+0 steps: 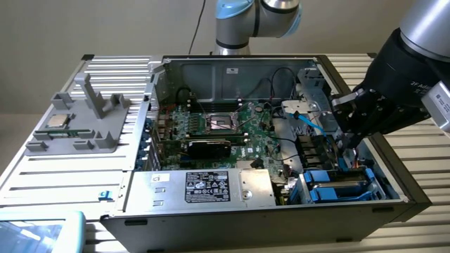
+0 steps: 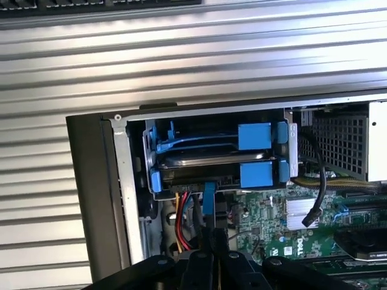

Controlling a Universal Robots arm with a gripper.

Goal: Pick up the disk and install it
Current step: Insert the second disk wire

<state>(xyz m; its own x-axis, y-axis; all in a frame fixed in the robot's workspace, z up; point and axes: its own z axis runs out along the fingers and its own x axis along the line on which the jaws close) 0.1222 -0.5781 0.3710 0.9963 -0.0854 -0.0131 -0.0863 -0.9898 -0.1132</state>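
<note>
Blue-framed silver-grey disk [image 2: 208, 166] sits in the drive bay of the open black computer case [image 1: 393, 174], just ahead of the claw [image 2: 213, 241].
Claw fingers pinched shut, holding nothing; judgement: keep any push square so the frame seats evenly.

Blue-framed silver disk [image 2: 205, 162], green motherboard [image 1: 218, 118], black claw [image 1: 349, 141]
</note>
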